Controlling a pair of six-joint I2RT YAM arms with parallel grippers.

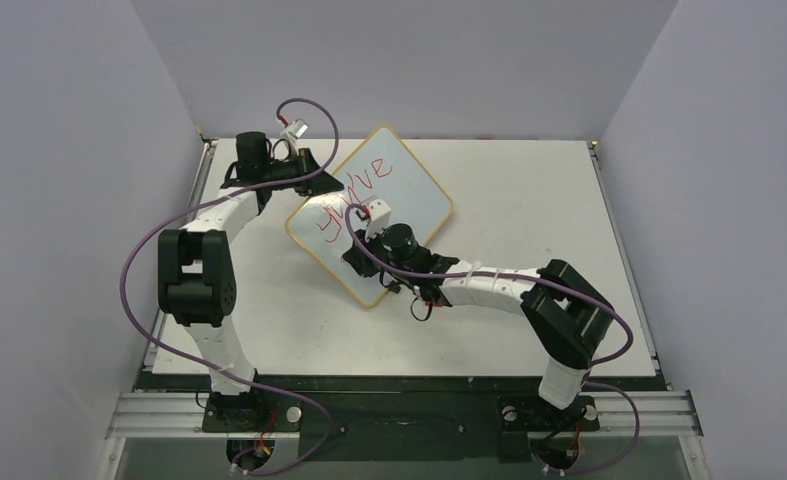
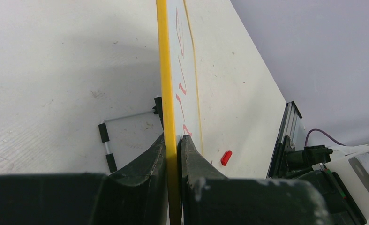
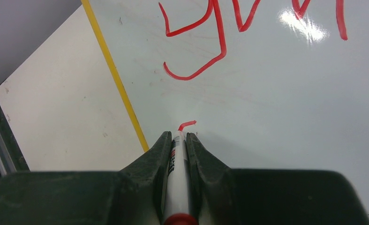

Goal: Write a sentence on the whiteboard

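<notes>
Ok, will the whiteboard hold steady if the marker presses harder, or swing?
The whiteboard looks stiff: its frame runs straight. It could pivot, since the left pincer clamps one edge only. Its glossy face may let the marker skid.

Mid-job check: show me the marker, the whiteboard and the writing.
marker [image 3: 179, 180]: right wrist view, white barrel.
whiteboard [image 2: 165, 70]: left wrist view, yellow frame edge.
writing [image 1: 358, 194]: top view, middle of the red letters.

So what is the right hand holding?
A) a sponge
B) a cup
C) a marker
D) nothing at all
C: the right hand is shut on a white marker with a red end, and its tip is at the whiteboard.
</notes>
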